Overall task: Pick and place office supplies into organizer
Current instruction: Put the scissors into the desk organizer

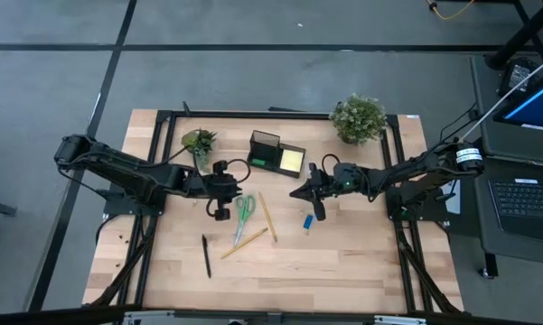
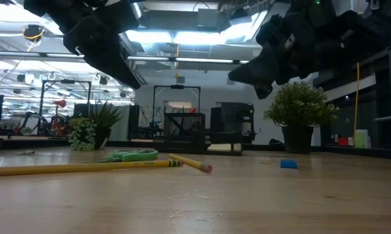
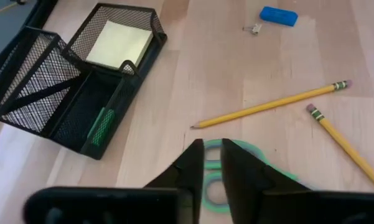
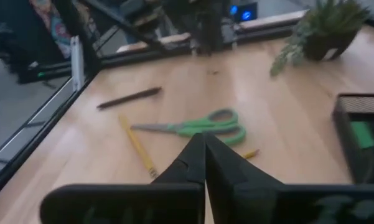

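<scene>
Left gripper (image 3: 213, 163) hovers above the green-handled scissors (image 1: 244, 208), its fingers a narrow slit apart and empty; the right gripper (image 4: 205, 155) hangs over the middle of the table with its fingers pressed together, holding nothing.

By the look of it, the step in hand is the approach to the scissors, and the next move calls for wider fingers and a drop straight down onto the handles (they lie flat, so the grip will be shallow).

Counted from largest to smallest:
- one organizer (image 1: 276, 155), at the far side of the table between the two plants (image 1: 359, 117)
- one pair of scissors
- two pencils (image 1: 266, 216), lying just beside the scissors
- one black pen (image 1: 206, 255), nearer the front edge
- one yellow sticky-note pad (image 3: 119, 44), already in the organizer's tray
- one small blue piece (image 1: 307, 221)
- one green piece (image 3: 100, 125) in the organizer
- one tiny metal clip (image 3: 253, 28) beside the blue piece
</scene>
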Robot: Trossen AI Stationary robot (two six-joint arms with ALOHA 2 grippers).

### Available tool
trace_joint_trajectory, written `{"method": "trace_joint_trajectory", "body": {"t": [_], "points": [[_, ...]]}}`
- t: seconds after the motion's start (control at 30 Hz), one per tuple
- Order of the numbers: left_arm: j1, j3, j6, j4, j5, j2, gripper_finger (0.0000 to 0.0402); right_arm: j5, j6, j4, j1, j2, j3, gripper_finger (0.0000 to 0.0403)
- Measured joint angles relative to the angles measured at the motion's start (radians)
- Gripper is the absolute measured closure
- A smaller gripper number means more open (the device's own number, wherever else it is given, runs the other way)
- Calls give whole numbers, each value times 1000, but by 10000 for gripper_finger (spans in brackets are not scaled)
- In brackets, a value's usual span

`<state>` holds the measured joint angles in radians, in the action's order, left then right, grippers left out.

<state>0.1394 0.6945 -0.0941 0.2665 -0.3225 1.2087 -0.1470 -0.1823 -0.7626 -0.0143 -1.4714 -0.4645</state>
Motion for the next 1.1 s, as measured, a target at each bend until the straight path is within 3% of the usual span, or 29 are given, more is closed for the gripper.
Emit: {"method": "trace_joint_trajectory", "body": {"t": [0.17,0.33,0.47,0.73,1.1], "points": [[-24,0,-2,0,10,9,294,-11,10,-6,0,0,0,396],[-65,0,-72,-3,126,62,267,51,74,-14,-3,0,0,396],[-89,0,-61,11,144,127,266,101,91,-20,-3,0,0,396],[-135,1,-25,27,199,221,268,102,139,-20,-3,0,-1,396],[-170,143,104,170,255,395,269,103,142,-19,-3,0,-1,396]]}}
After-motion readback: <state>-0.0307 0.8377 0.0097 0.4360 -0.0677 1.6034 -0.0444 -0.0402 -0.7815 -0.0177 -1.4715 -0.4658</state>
